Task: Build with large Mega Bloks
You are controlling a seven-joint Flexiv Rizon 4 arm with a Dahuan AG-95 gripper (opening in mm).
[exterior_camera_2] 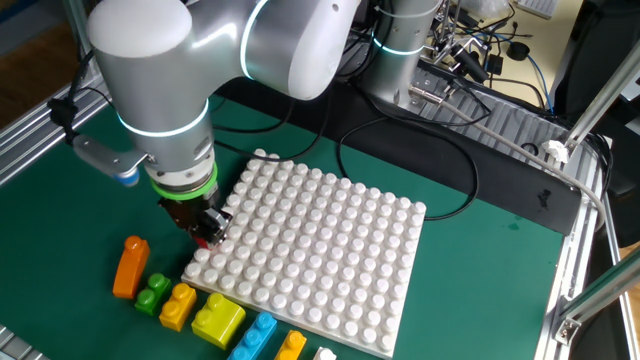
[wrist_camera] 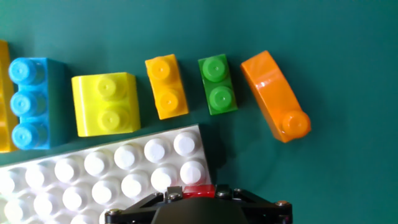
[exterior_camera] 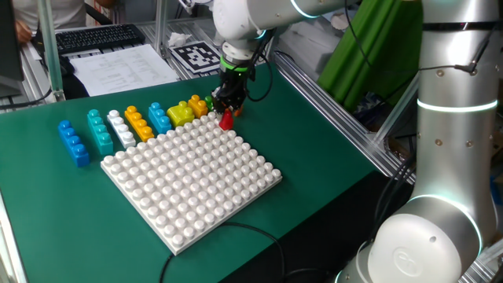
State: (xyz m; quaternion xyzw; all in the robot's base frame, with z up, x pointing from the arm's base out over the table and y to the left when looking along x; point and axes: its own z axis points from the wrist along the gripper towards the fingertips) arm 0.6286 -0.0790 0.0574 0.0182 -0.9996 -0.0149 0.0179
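Gripper (exterior_camera: 228, 111) is holding red brick (exterior_camera: 227, 120), jaws clamped on it, at baseplate (exterior_camera: 196, 189) corner; placing step; next needs stud alignment, then pressing down.

My own fingers hide most of the red brick (wrist_camera: 198, 190) at the baseplate's (wrist_camera: 93, 180) corner, the hand view's left edge cuts off an orange strip beside the blue brick, and the other fixed view's bottom edge clips a white brick (exterior_camera_2: 324, 354).
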